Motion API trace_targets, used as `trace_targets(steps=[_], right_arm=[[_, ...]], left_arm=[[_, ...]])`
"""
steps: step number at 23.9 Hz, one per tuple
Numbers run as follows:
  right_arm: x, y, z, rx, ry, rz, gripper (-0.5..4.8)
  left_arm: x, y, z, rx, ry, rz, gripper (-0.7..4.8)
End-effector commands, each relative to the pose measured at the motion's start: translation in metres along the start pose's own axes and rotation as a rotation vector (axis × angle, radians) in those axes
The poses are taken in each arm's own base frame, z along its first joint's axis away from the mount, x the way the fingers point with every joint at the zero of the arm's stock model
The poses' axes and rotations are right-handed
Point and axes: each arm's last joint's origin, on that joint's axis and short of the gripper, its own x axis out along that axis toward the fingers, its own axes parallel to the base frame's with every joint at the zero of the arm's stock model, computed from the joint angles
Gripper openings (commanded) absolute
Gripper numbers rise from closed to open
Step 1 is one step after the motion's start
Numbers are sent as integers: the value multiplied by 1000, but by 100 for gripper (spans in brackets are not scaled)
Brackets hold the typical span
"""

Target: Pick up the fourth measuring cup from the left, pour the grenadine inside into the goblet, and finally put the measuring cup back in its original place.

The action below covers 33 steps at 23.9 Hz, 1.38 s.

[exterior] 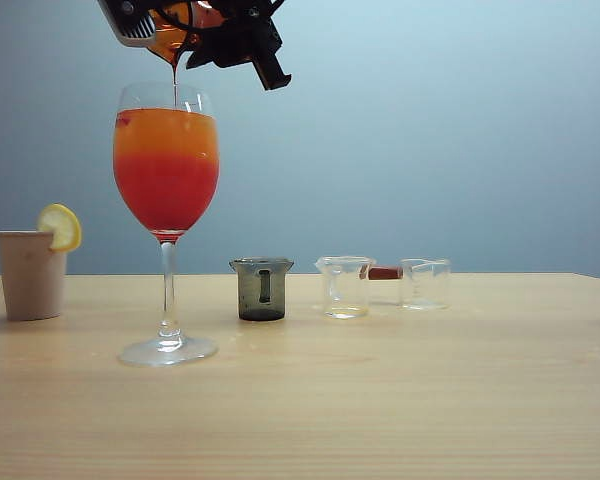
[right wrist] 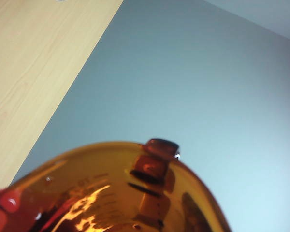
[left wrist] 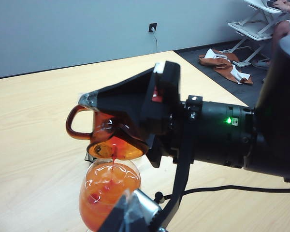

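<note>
— Why is the fourth measuring cup tipped above the goblet?

— The right hand is clamped on it, spout down, so the grenadine threads into the bowl. The left hand waits high beside the goblet; I cannot tell its spread.

— Counts?

— One goblet; behind it, on the tabletop, one grey cup, two clear cups, one tumbler.

- Bright, even light from overhead; the wall behind pales toward two o'clock in the exterior view.
- Soft, faint shadows under the goblet foot and the beige tumbler.
- White glints on the goblet bowl; glare streaks across the amber cup, which sits too close to the right wrist lens and blurs.
- The left wrist view is sharp, dark at three o'clock.
</note>
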Motion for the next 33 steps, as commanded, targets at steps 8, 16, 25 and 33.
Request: trace_targets(steps=[8,16,25,33], right_arm=[[-2,-7,-2,8,14,-39,75],[-2,-7,-3,11,15,-39,75],[-2,-7,-3,73,13,-36,74],[-2,-7,-3,222,14,-35,48]], left_arm=[[-2,-1,3,5,-21,-8,-5],[-2,-1,3,5,-21,-7,-5],[-2,-1,3,5,-21,-7,-5],[-2,-1,3,5,-21,-7,-5]])
